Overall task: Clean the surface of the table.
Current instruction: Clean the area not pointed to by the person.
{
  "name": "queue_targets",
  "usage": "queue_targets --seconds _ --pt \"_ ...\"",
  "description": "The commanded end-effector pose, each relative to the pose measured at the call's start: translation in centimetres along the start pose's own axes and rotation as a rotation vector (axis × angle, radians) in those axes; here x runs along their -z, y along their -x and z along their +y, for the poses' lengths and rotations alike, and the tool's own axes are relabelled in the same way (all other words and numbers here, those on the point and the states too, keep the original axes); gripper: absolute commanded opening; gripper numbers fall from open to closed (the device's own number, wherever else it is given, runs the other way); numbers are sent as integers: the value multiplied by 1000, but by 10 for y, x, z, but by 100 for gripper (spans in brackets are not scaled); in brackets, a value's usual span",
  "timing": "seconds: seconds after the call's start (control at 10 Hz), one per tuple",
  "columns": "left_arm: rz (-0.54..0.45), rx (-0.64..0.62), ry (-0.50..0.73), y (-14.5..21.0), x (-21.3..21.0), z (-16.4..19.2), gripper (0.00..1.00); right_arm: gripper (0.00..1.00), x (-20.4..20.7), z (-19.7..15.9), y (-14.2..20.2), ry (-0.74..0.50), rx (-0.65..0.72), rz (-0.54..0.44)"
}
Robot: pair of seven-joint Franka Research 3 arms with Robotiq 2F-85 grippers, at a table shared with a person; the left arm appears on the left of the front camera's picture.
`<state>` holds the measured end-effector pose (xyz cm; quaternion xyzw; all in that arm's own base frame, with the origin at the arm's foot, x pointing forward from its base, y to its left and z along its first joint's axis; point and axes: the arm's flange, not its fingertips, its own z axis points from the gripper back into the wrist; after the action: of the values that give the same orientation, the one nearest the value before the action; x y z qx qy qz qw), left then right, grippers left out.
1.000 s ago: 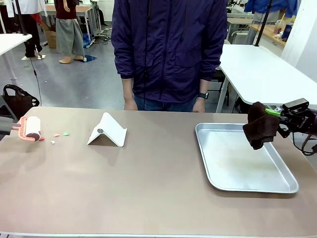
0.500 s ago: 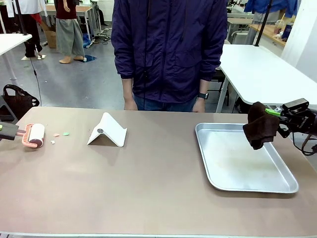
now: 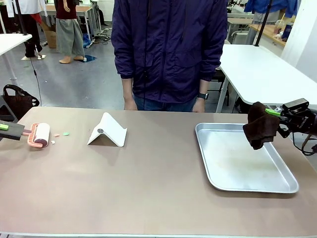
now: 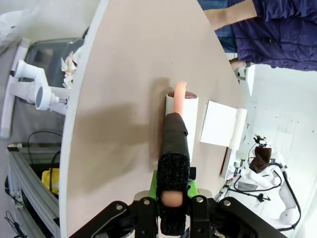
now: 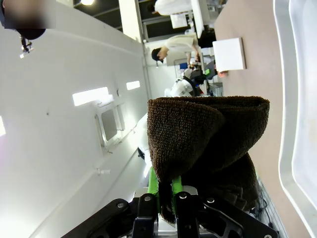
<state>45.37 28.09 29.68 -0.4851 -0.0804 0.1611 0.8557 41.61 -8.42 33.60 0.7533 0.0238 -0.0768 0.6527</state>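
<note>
Left hand (image 3: 4,128) clenched the lint roller (image 3: 40,134) on the worktop (image 3: 148,183), left of the stand (image 3: 108,130); right hand (image 3: 273,113) clutched a cloth (image 3: 260,130). Roller had edged nearer.

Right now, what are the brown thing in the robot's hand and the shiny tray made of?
The brown cloth looks like terry or microfibre fabric: fuzzy looped surface, soft folds, hanging limp from the right gripper. The tray looks like bare metal, perhaps aluminium or steel: dull silver sheen, thin raised rim.

Taupe-brown table (image 3: 148,183) — flat, matte
</note>
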Motion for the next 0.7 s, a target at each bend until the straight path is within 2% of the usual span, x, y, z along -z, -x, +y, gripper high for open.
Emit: queue_targets --seconds 0.0,0.3,0.6 --pt "61 22 -96 4 28 10 22 11 1 7 -3 -21 4 6" --pt "137 78 -91 -2 68 -10 22 11 1 7 -3 -21 4 6" --pt "162 89 -99 -7 96 -25 22 11 1 7 -3 -21 4 6"
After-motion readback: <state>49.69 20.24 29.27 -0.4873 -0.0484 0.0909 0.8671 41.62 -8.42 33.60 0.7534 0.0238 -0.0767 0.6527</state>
